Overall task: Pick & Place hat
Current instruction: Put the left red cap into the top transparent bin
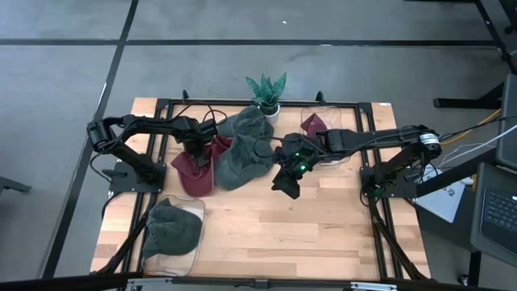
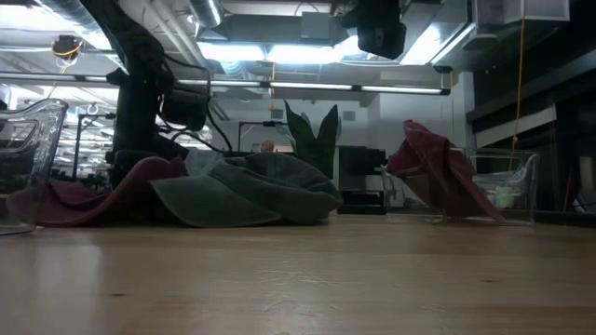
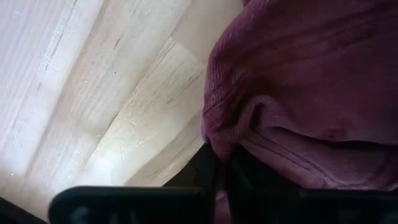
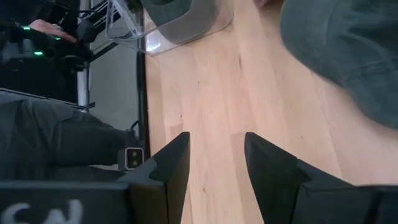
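**Left tool clamped on maroon hat**

On the wooden counter [image 1: 323,218], the left tool [image 1: 196,151] is pinched shut on the soft maroon corduroy hat [image 1: 196,171], which lies under and just in front of it, touching the grey-green fabric hat [image 1: 242,158]. Further right, the right tool [image 1: 287,184] hangs above bare wood beside that grey-green hat, fingers apart, holding nothing.

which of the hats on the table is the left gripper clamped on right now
The left gripper is shut on the maroon hat lying loose at mid-table, beside a green hat. The other maroon hat and one of the other green hats sit in clear bins.
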Tool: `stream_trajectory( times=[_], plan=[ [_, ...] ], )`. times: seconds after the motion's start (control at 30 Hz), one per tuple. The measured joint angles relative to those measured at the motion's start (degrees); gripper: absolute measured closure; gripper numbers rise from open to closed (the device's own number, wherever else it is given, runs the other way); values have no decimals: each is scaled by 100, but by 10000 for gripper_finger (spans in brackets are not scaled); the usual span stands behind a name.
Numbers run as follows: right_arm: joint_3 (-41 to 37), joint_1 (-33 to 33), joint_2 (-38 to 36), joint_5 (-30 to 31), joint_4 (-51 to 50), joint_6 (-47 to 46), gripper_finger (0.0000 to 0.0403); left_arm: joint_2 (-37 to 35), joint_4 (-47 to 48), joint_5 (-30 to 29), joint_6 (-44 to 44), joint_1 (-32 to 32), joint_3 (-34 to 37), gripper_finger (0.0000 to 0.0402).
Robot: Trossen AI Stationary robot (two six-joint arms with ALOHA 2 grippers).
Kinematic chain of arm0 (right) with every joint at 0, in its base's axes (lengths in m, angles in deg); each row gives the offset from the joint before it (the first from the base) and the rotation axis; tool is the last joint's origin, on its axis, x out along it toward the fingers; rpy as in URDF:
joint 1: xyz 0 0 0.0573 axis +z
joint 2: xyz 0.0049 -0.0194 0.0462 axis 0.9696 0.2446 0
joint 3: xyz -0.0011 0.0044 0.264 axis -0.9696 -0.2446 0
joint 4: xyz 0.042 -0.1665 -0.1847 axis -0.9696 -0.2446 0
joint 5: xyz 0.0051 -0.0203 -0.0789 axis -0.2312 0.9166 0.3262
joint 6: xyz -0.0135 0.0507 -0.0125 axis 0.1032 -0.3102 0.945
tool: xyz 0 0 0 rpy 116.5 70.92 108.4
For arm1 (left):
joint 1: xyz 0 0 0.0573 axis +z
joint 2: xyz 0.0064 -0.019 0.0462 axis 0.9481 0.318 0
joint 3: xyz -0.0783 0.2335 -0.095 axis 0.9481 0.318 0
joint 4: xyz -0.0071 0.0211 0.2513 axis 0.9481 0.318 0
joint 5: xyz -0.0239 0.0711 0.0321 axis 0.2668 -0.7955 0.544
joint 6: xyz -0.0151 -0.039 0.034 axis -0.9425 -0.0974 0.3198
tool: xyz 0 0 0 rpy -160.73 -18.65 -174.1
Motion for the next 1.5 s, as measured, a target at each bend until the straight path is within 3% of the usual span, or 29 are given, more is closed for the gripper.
stream_trajectory(
  times=[0.43,1.13,1.5],
  plan=[
    [0,0,0,194,5,50,250,-1537,161,-109,-376,-549,-3,397],
    [0,0,0,950,628,96,250,-3483,-72,-1134,-301,-1960,-17,398],
    [0,0,0,1545,920,175,250,-4051,-679,-1228,739,-2717,-329,398]
  ],
)
